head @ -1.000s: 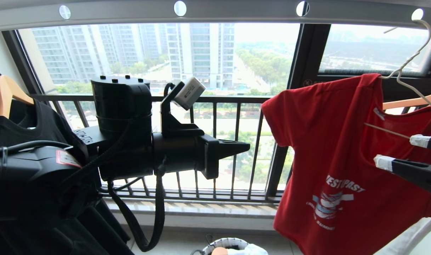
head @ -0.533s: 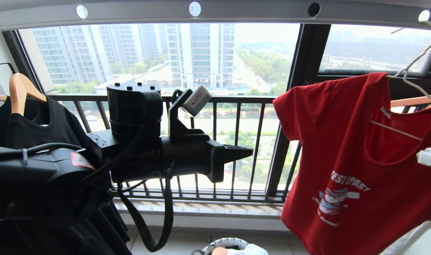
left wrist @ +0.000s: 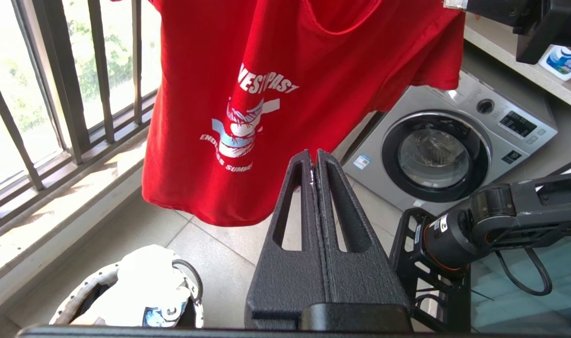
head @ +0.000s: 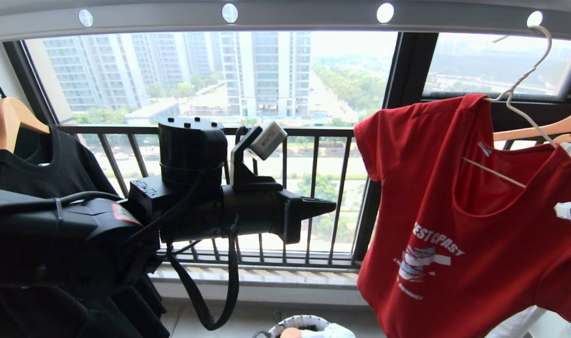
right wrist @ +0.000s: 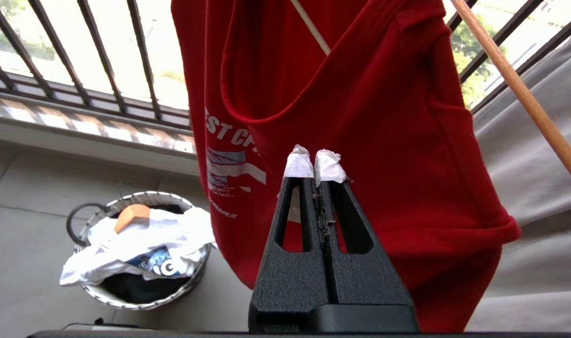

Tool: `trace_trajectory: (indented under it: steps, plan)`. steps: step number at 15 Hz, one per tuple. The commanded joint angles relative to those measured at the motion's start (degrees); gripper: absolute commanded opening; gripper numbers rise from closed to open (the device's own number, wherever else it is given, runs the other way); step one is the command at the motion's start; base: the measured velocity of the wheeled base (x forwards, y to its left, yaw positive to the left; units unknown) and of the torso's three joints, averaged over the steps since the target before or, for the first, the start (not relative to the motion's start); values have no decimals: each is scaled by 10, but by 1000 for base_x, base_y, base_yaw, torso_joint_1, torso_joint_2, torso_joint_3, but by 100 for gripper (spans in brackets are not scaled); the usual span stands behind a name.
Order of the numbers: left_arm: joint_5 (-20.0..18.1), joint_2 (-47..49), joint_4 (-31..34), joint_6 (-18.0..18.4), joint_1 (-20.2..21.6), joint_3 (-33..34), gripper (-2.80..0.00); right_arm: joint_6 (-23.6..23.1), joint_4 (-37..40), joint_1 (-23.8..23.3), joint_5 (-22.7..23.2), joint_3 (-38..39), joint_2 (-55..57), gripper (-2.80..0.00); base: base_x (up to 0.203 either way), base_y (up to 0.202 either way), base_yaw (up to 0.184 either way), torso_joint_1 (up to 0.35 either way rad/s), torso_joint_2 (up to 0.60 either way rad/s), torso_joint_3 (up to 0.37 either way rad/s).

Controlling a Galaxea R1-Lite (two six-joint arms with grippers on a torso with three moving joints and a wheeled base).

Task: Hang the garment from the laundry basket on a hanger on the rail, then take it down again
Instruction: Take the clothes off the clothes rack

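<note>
the red t-shirt hangs on the pale wire hanger, whose long hook passes through a round hole of the grey overhead rail at the right end of the head view. the shirt sits unevenly: one shoulder is carried high near the hanger neck, while the neckline sags low and exposes a thin hanger arm across the opening. the white and light-blue print faces the robot.

the right tool has its white-taped fingertips pressed together with nothing between them. it sits just in front of the shirt body below the neckline; contact with the fabric cannot be confirmed. in the head view only its taped tip shows at the right edge.

the left tool is fully closed and empty. it is held level in mid-air in front of the black window railing, well apart from the shirt.

the laundry basket stands on the tiled floor below the shirt, with a white cloth heaped over its rim.

a black t-shirt on a wooden hanger hangs at the far left. a second wooden hanger lies behind the red shirt. a grey washing machine stands behind the shirt in the left wrist view.
</note>
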Motion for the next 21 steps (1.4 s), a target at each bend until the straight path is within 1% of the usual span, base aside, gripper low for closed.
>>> trace_trajectory:
  steps: [1, 2, 4, 9, 13, 14, 16, 19, 21]
  plan:
    - [9, 14, -2, -2, 10, -10, -280, -21, -1, -31, 1, -4, 35, -280, 0, 0, 0, 0, 0, 0]
    - [16, 16, -2, -3, 16, -13, -280, -25, -1, -32, 0, -10, 43, -280, 0, 0, 0, 0, 0, 0]
    - [16, 26, -2, -5, 25, -25, -280, -28, -3, -36, 0, -21, 64, -280, 0, 0, 0, 0, 0, 0]
    - [17, 90, -2, -6, 51, -117, -280, -28, -24, -37, 1, -44, 95, -280, 0, 0, 0, 0, 0, 0]
    - [17, 119, -2, -5, 59, -150, -280, -41, -27, -37, 0, -49, 99, -280, 0, 0, 0, 0, 0, 0]
    - [17, 119, -1, -4, 59, -150, 0, -43, -30, -37, 0, -51, 99, -280, 0, 0, 0, 0, 0, 0]
    - [22, 127, -2, -1, 61, -151, 0, -44, -31, -37, 1, -59, 107, -280, 0, 0, 0, 0, 0, 0]
    - [27, 129, -3, 0, 89, -142, 0, -44, -31, -37, 0, -62, 117, -280, 0, 0, 0, 0, 0, 0]
    - [21, 128, -17, -7, 100, -138, 0, -51, -33, -37, 0, -62, 118, -280, 0, 0, 0, 0, 0, 0]
